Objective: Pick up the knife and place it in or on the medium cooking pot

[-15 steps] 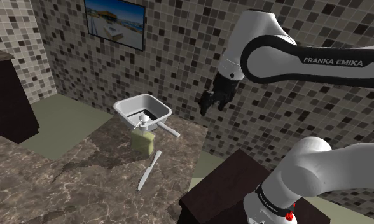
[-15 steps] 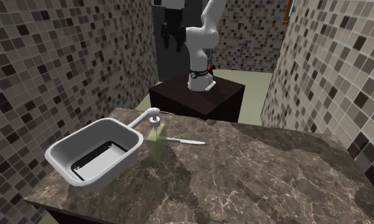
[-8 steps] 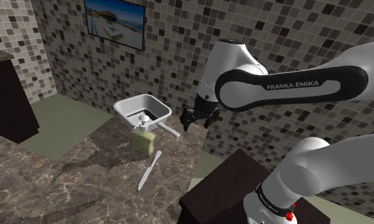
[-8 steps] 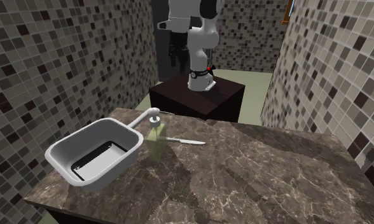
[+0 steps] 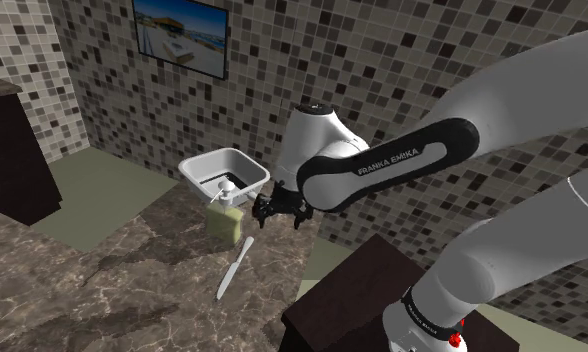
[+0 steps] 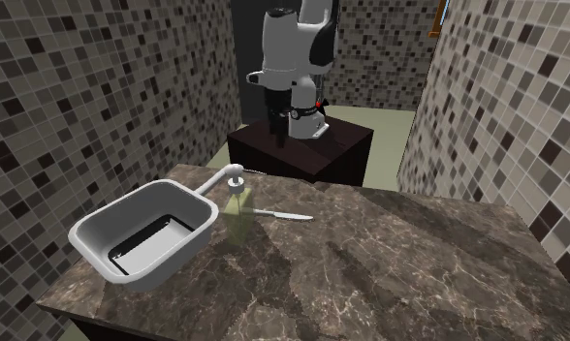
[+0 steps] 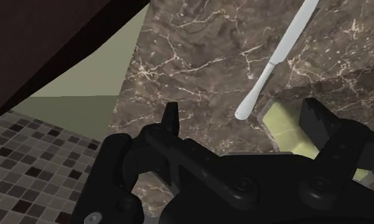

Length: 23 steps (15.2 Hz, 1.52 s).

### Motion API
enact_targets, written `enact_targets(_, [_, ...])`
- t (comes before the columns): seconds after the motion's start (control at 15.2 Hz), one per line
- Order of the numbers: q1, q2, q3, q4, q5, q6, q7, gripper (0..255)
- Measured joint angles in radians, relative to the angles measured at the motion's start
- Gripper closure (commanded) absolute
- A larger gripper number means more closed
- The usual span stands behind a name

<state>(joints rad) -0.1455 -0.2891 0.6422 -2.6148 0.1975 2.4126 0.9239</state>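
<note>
Nothing is done yet. The knife [image 5: 234, 268] lies flat on the dark stone counter [image 5: 112, 290], not in the white pot [image 5: 225, 172]. In the shoulder view it sits at about five o'clock from the yellow soap bottle [image 5: 225, 218], and the pot is at twelve o'clock from that bottle. I think grabbing, carrying and dropping are all left to do. The gripper [image 5: 279, 211] hangs in the air at one o'clock from the knife. Its two black fingers [image 7: 171, 118] stand wide apart and touch nothing.

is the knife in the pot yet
No, the knife lies flat on the marble counter, outside the white pot.
</note>
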Motion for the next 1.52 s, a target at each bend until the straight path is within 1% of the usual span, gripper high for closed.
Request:
enact_targets(0.13, [-0.045, 0.108, 0.058, 0.03, -0.068, 0.066, 0.126, 0])
enact_targets(0.26, [-0.083, 0.204, 0.091, 0.048, -0.155, 0.121, 0.253, 0])
enact_targets(0.33, [-0.101, 0.275, 0.106, 0.077, -0.227, 0.145, 0.337, 0])
enact_targets(0.4, [-0.105, 0.339, 0.105, 0.094, -0.306, 0.171, 0.428, 0])
enact_targets(0.46, [-0.1, 0.389, 0.093, 0.117, -0.369, 0.18, 0.502, 0])
enact_targets(0.53, [-0.08, 0.44, 0.076, 0.136, -0.431, 0.195, 0.582, 0])
enact_targets(0.59, [-0.065, 0.48, 0.054, 0.154, -0.475, 0.204, 0.643, 0])
enact_targets(0.66, [-0.033, 0.538, 0.021, 0.191, -0.533, 0.21, 0.715, 0])
enact_targets(0.79, [0.034, 0.64, -0.05, 0.253, -0.624, 0.229, 0.842, 0])
enact_targets(0.92, [0.091, 0.721, -0.108, 0.313, -0.676, 0.24, 0.931, 0])
enact_targets(0.99, [0.106, 0.74, -0.125, 0.32, -0.691, 0.25, 0.954, 0])
enact_targets(1.32, [0.155, 0.818, -0.189, 0.355, -0.752, 0.291, 1.006, 0])
enact_targets(1.52, [0.172, 0.845, -0.214, 0.362, -0.776, 0.311, 1.022, 0])
